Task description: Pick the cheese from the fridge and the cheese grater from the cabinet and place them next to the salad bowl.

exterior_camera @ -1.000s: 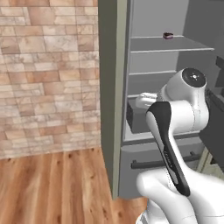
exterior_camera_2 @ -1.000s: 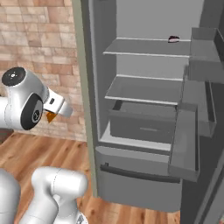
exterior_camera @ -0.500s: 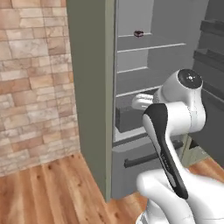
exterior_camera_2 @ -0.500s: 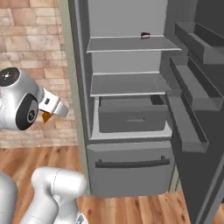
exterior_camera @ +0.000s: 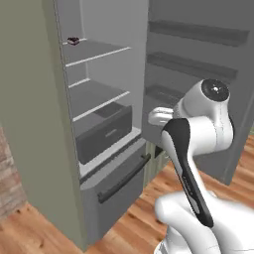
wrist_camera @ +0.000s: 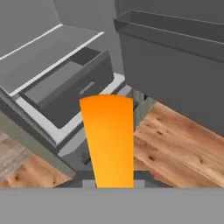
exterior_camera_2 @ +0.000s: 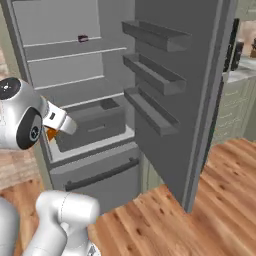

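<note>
Gripping the cheese (wrist_camera: 108, 140), an orange wedge, the gripper (wrist_camera: 113, 184) is clenched on it in front of the open fridge (exterior_camera: 94, 134); in the hand view the wedge is rising between the finger tips, its narrow end at the claw.

Cheese: showing in the right base view (exterior_camera_2: 51, 133) as an orange sliver under the white wrist, clear of the shelves and near the drawer front.

Fridge: standing open, grey inside, with thin white-edged shelves (exterior_camera: 99, 101), a grey drawer (exterior_camera: 103, 133) pulled partly out, and a dark bar handle (exterior_camera: 124, 177) on the lower compartment.

Fridge door (exterior_camera_2: 175, 90): swinging wide to the right, carrying three grey bins (exterior_camera_2: 150, 75).

Small dark piece (exterior_camera: 73, 40): sitting on the upper shelf, far left.

Floor (exterior_camera_2: 200, 210): wooden planks running beneath.
</note>
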Robot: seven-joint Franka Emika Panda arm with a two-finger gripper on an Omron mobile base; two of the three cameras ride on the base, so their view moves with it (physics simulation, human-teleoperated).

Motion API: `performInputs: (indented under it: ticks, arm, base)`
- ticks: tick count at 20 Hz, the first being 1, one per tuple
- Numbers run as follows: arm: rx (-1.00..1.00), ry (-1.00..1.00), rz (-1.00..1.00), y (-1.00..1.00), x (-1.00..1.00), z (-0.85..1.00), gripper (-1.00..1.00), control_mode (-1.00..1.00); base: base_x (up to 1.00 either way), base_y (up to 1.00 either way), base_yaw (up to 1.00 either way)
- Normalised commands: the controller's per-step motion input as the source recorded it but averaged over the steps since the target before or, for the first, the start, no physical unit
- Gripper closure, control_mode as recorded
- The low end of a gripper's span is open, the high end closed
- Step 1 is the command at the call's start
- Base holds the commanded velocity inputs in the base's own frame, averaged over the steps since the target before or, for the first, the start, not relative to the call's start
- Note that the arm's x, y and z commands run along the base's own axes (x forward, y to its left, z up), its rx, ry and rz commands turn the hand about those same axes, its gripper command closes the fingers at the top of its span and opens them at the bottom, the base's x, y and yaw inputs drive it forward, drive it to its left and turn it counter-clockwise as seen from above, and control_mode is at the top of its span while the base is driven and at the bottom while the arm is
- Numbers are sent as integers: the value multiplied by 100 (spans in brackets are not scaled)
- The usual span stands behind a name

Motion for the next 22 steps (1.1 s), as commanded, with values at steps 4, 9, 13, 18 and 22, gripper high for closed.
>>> performInputs:
  ticks: [4, 9, 13, 18, 22]
  arm:
    - [0, 0, 0, 0, 0, 0, 100, 100]
    - [0, 0, 0, 0, 0, 0, 100, 100]
    - [0, 0, 0, 0, 0, 0, 100, 100]
    - [0, 0, 0, 0, 0, 0, 100, 100]
    - [0, 0, 0, 0, 0, 0, 100, 100]
  base:
    - [-9, 16, -85]
    - [-20, 16, -80]
    - [-26, 12, -75]
    - [-21, 13, -70]
    - [-13, 14, -57]
